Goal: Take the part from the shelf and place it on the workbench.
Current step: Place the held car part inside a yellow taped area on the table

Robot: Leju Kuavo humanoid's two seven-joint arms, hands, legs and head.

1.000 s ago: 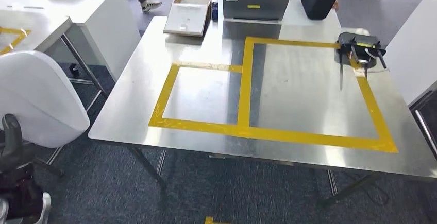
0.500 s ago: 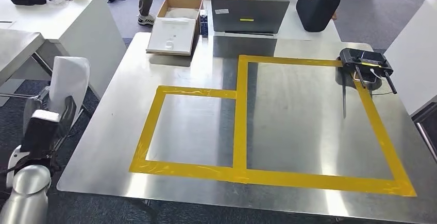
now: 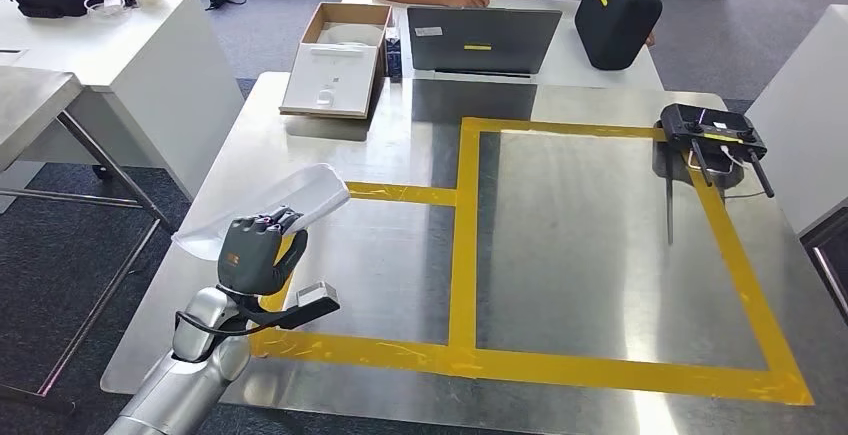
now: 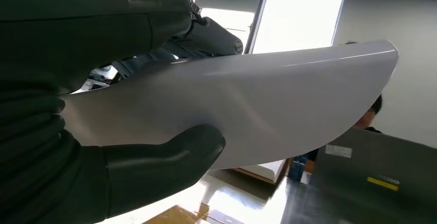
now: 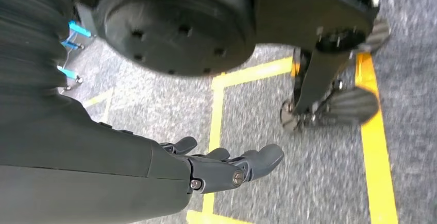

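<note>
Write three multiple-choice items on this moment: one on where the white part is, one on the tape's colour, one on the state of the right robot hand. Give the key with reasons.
1. Where is the white part?
A. Lying inside the larger taped square
B. Held by the left robot hand above the near left of the workbench
C. Inside the cardboard box

2. What colour is the tape that marks the squares on the workbench?
A. Red
B. Blue
C. Yellow

3. What is the state of the right robot hand?
A. Open and holding nothing
B. Gripping the white part
C. Pressing on the laptop

Key: 
1 B, the head view shows the part in the left robot hand over the bench's left edge. 
2 C, the strips are plainly yellow. 
3 A, the right wrist view shows its fingers extended over the carpet, with nothing in them.
</note>
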